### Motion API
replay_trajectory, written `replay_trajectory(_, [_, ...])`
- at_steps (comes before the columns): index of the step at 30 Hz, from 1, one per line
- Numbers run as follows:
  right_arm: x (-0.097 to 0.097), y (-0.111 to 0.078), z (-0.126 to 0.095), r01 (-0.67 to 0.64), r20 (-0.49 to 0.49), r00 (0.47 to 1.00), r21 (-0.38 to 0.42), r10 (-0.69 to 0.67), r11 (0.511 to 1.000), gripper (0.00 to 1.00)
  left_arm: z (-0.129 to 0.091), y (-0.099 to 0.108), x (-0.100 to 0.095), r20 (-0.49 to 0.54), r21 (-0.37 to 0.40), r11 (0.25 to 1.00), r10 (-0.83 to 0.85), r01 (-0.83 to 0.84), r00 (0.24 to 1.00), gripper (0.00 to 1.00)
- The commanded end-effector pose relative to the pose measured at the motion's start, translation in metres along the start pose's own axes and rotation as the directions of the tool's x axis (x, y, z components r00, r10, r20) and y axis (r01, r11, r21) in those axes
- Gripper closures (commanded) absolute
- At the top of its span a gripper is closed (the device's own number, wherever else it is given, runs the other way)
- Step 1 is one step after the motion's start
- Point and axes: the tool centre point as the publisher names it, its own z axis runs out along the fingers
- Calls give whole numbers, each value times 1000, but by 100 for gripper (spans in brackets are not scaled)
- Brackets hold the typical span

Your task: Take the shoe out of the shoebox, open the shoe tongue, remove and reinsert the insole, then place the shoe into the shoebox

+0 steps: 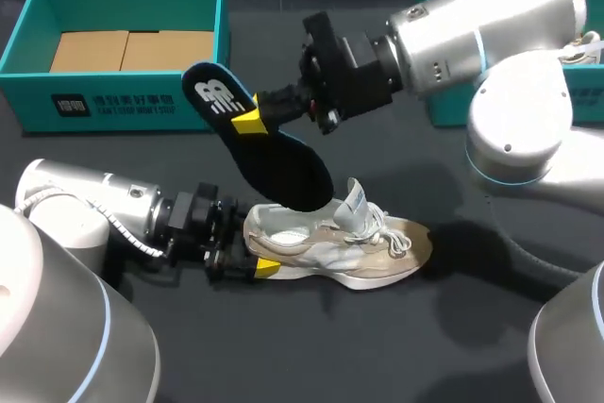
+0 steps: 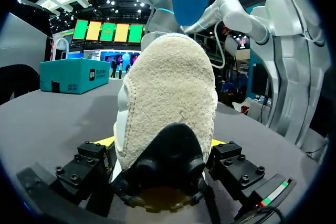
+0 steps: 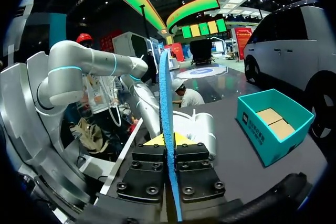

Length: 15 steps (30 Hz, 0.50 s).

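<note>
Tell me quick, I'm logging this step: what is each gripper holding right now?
Left gripper: shut on the heel of the beige suede sneaker.
Right gripper: shut on the dark blue foam insole.

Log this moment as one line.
left gripper: shut on shoe at heel, shoe on table | right gripper: shut on insole, lower end at shoe opening

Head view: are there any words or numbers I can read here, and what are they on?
Shoebox front wall: white print, too small and blurred to read.
Insole heel: a white logo mark, no plain word to read.
Second box: print mostly hidden by the arm, unreadable.
Shoe: small print on the tongue, too blurred to read.
</note>
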Motion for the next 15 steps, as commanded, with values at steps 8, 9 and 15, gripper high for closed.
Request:
replay_trajectory(8, [33, 14, -49, -19, 59, 998, -58, 22, 998, 100, 1, 2, 0, 1, 1, 1000, 0, 0, 1000, 100])
replay_trajectory(9, [33, 14, -49, -19, 59, 998, -58, 22, 998, 100, 1, 2, 0, 1, 1, 1000, 0, 0, 1000, 100])
replay_trajectory(15, [33, 13, -57, -62, 67, 995, -91, 68, 994, 100, 1, 2, 0, 1, 1, 1000, 0, 0, 1000, 100])
